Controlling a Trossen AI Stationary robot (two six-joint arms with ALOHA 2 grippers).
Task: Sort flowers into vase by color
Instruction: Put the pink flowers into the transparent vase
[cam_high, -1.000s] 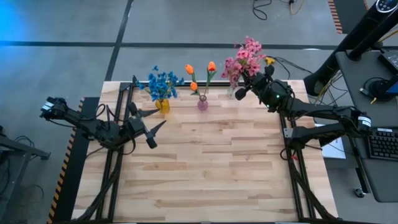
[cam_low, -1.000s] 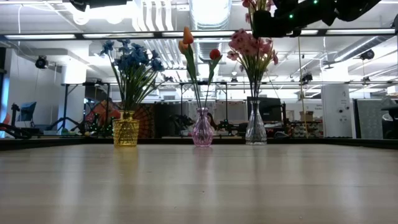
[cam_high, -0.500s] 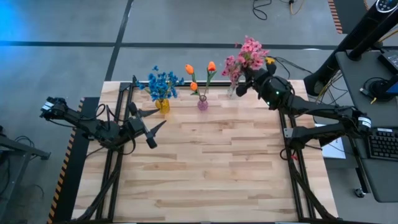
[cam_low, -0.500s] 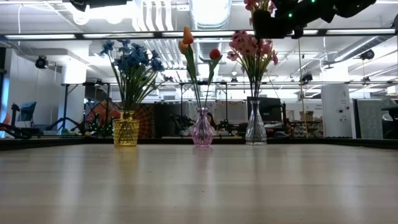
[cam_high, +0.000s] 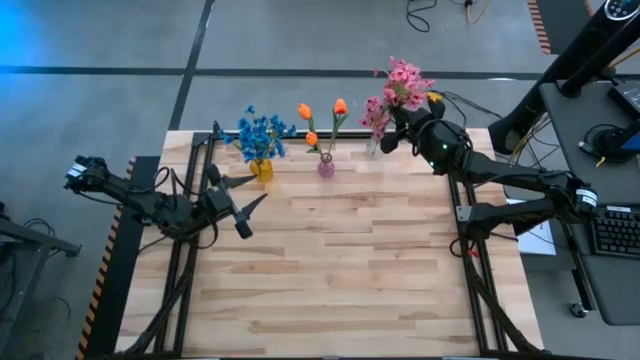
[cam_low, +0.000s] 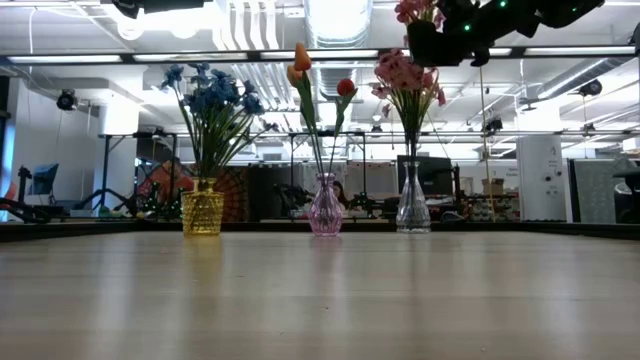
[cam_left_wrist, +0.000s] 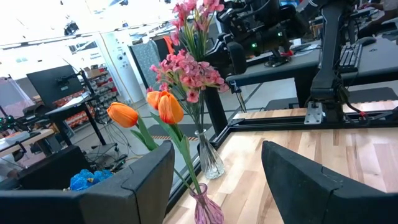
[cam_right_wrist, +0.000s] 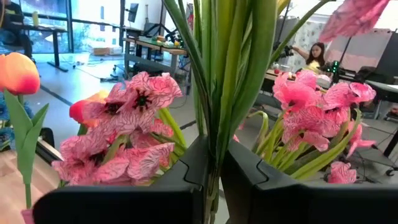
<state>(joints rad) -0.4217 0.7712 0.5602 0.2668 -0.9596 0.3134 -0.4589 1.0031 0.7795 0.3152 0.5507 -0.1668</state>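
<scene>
The left gripper (cam_high: 243, 205) waits over the table's (cam_high: 340, 290) left side, jaws apart, holding nothing. At the far edge stand blue flowers (cam_high: 262, 134) in a yellow vase (cam_low: 202, 209), orange tulips (cam_high: 322, 112) in a pink vase (cam_low: 326, 206), and pink blossoms (cam_low: 405, 76) in a clear vase (cam_low: 412, 204). Above these, the right gripper (cam_high: 397, 136) is clamped on a pink spray's stem (cam_right_wrist: 219, 74).

Keyboard (cam_high: 612, 232) right of wooden table (cam_high: 340, 280)

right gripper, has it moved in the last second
Yes. In the high view the right gripper has edged away from the pink vase, toward the table's far edge.
</scene>
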